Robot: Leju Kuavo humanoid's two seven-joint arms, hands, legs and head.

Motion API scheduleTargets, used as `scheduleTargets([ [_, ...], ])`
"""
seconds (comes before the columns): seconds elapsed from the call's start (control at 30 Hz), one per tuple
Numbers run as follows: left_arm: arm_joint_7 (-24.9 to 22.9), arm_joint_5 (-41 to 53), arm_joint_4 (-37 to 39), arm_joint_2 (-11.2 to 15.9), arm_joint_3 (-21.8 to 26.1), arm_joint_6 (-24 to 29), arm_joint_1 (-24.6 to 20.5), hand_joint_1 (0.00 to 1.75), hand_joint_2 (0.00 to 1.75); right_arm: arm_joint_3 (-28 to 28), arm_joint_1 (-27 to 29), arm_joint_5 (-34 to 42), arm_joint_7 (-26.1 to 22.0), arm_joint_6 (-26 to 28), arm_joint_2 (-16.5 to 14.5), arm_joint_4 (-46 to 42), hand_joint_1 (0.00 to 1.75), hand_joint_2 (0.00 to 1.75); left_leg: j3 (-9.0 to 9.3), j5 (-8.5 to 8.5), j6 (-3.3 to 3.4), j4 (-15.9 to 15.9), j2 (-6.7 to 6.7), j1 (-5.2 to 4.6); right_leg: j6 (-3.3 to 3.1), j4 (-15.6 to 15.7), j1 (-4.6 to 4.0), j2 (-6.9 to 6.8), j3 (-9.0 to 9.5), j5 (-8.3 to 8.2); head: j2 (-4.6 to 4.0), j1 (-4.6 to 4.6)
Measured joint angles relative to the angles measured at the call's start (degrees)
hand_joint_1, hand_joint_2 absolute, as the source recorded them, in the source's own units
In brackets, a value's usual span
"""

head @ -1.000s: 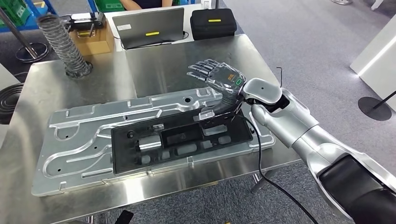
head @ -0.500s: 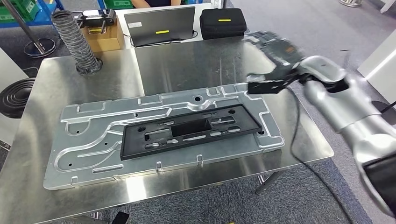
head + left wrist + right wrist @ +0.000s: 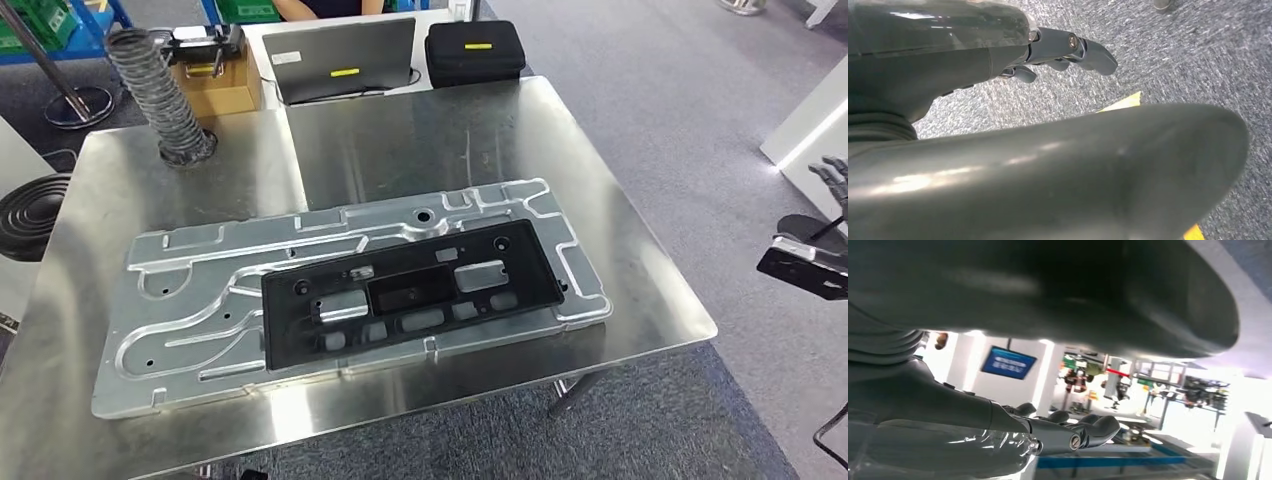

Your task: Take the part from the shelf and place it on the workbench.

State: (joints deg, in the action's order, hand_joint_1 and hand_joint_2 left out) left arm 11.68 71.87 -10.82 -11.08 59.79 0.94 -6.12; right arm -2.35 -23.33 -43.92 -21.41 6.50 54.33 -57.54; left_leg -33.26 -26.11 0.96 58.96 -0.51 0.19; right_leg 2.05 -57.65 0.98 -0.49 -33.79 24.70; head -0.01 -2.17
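Black plastic, the part (image 3: 412,293) lies flat on the aluminium plate (image 3: 180,300) atop the workbench (image 3: 420,130). Since a moment ago the right hand (image 3: 832,178) has swung off the part, well clear of the plate's right end, fingers spread and empty. The left hand (image 3: 998,55) hangs empty over carpet, fingers loosely extended. Beyond the plate stand a coiled hose (image 3: 155,85), laptop (image 3: 340,58) and black case (image 3: 474,48).

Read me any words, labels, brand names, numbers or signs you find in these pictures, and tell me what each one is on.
No text can be read.
Yellow label on the grey laptop lid: too small to read.
White sticker on that lid's corner: blurred.
Yellow label on the black zip case: too small.
Blue wall screen in the right wrist view: blurred.
Black plastic frame part and silver metal plate on the steel workbench: no markings seen.
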Motion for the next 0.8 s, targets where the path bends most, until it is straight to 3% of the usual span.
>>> scheduleTargets([
  [0.07,0.0,-0.3,0.0,0.0,0.2,-0.2,-0.1,0.0,0.0,-3.6,1.9,-0.1,-0.9,0.4,-0.7,1.3,0.0,0.0,-0.18,0.66,0.83,-0.4,-0.02,-0.06,0.74,0.1,0.29,0.02,-0.13,-0.13,-0.01,0.01],
  [0.1,0.1,-0.5,0.0,0.1,0.4,-0.3,-0.1,0.0,0.0,-5.1,2.8,0.0,-1.4,0.7,-1.0,2.0,0.0,0.0,-0.29,1.09,1.28,-0.7,0.0,-0.03,1.02,-0.5,0.42,0.04,-0.37,0.63,0.0,0.01],
  [0.17,0.1,-0.8,0.0,0.1,0.7,-0.4,-0.2,0.0,0.0,-7.8,4.2,0.1,-2.2,1.3,-2.1,3.4,0.0,0.0,-0.82,2.03,1.96,-1.3,0.06,-0.03,1.4,-5.0,0.6,0.15,-1.99,4.65,0.0,0.01],
  [0.23,0.1,-1.0,0.0,0.2,1.0,-0.5,-0.2,0.0,0.0,-10.0,4.9,-0.4,-2.9,2.2,-3.9,5.5,0.0,0.0,-1.81,2.82,2.17,-1.4,0.11,-0.25,1.71,-12.1,0.66,0.22,-4.23,9.2,0.01,0.01],
  [0.27,0.0,-1.0,0.0,0.3,1.0,-0.6,-0.2,0.0,0.0,-10.7,5.1,-0.9,-3.3,3.0,-5.1,6.9,0.0,0.0,-2.35,3.23,2.17,-1.3,0.14,-0.35,1.81,-14.3,0.7,0.22,-4.59,10.12,0.01,0.01],
  [0.3,0.0,-1.0,0.0,0.4,1.1,-0.6,-0.2,0.0,0.0,-11.3,5.3,-1.5,-3.7,4.0,-6.4,8.6,0.0,0.0,-2.92,3.65,2.13,-1.3,0.16,-0.43,1.8,-14.5,0.73,0.22,-3.96,9.88,0.01,0.01],
  [0.33,-0.1,-0.9,0.0,0.5,1.1,-0.7,-0.2,0.0,0.0,-11.7,5.5,-2.0,-4.2,5.1,-7.7,10.3,0.0,0.0,-3.53,4.09,2.07,-1.2,0.17,-0.5,1.69,-12.5,0.75,0.21,-2.24,8.67,0.0,0.01],
  [0.4,-0.2,-0.6,0.0,0.7,1.1,-0.7,-0.3,0.0,0.0,-12.5,5.9,-2.4,-4.9,7.6,-9.8,13.4,0.0,0.0,-4.71,5.01,1.77,-0.9,0.13,-0.62,1.19,-4.8,0.61,0.22,3.06,6.36,-0.01,0.01],
  [0.47,-0.5,0.0,0.0,0.9,1.1,-0.5,-0.2,0.0,0.0,-13.7,7.0,-2.4,-5.2,9.4,-11.8,15.5,0.0,0.0,-5.16,5.87,1.21,-0.9,0.04,-0.65,0.46,0.5,0.1,0.27,6.22,5.47,0.0,0.01],
  [0.57,-0.8,0.9,0.0,1.6,0.9,-0.5,0.1,0.0,0.0,-15.2,8.8,-2.7,-5.0,10.7,-14.7,17.4,0.0,0.0,-5.17,6.88,0.08,-1.3,-0.02,-0.46,-0.78,1.3,-0.33,0.3,5.89,4.42,0.0,0.01],
  [0.6,-0.9,1.1,0.0,1.8,0.8,-0.4,0.2,0.0,0.0,-15.6,9.1,-3.0,-4.9,10.9,-15.6,17.9,0.0,0.0,-5.48,6.11,-0.3,-0.9,0.0,-0.4,-1.23,1.4,-0.24,0.27,5.41,3.78,0.0,0.01],
  [0.63,-0.9,1.3,0.0,2.1,0.8,-0.4,0.3,0.0,0.0,-15.9,9.5,-3.2,-4.7,11.2,-16.5,18.4,0.0,0.0,-6.02,4.2,-0.63,0.5,0.03,-0.37,-1.66,1.6,-0.11,0.23,4.83,3.06,0.0,0.01],
  [0.73,-0.9,1.6,0.0,3.0,0.6,-0.3,0.6,0.0,0.0,-16.7,10.3,-3.9,-4.2,12.2,-18.9,19.9,0.0,0.0,-8.29,-4.77,-1.28,10.3,0.11,-0.2,-2.29,1.5,-0.05,0.18,2.4,1.0,0.0,0.0],
  [0.77,-1.0,1.7,0.0,3.2,0.6,-0.3,0.7,0.0,0.0,-16.9,10.4,-4.2,-4.0,12.6,-19.8,20.5,0.0,0.0,-8.54,-6.14,-1.43,13.5,0.12,-0.15,-2.31,1.4,-0.08,0.18,1.44,0.34,0.0,0.0],
  [0.8,-1.1,1.8,0.0,3.6,0.6,-0.3,0.8,0.0,0.0,-17.1,10.5,-4.5,-3.7,13.1,-20.6,21.2,0.0,0.0,-8.08,-6.09,-1.53,15.3,0.14,-0.12,-2.27,1.3,-0.11,0.19,0.43,-0.31,0.01,0.0],
])
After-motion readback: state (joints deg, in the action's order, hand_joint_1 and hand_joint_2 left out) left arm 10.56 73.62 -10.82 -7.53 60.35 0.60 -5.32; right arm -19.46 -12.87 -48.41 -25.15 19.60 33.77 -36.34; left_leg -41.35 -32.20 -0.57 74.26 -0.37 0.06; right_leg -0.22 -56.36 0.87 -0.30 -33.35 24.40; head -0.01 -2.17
